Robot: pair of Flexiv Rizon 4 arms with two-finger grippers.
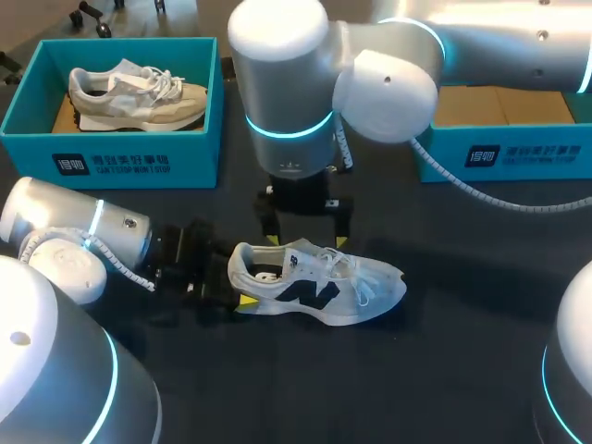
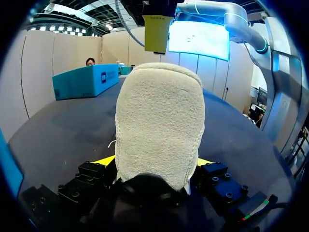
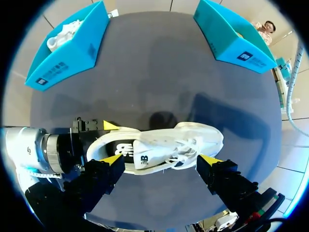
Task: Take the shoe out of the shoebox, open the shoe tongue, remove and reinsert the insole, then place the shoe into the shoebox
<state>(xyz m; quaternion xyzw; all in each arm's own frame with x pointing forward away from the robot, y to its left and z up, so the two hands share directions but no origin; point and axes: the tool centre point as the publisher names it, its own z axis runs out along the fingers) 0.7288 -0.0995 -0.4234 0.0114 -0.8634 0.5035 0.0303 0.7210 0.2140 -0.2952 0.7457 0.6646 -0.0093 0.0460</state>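
A white shoe (image 1: 319,285) with a dark logo stands upright on the black table, toe to the right. My left gripper (image 1: 242,283) is shut on its heel. In the left wrist view the fuzzy heel (image 2: 159,121) fills the space between the left gripper's (image 2: 154,162) yellow tips. My right gripper (image 1: 307,242) hangs open just above the shoe's collar. In the right wrist view the right gripper (image 3: 161,160) straddles the shoe (image 3: 164,147) without touching it. An empty teal shoebox (image 1: 504,153) sits at the back right.
A second teal shoebox (image 1: 139,153) at the back left holds a beige shoe (image 1: 139,92). Both boxes show in the right wrist view, the left one (image 3: 67,53) and the right one (image 3: 231,41). Bare table lies in front of the shoe.
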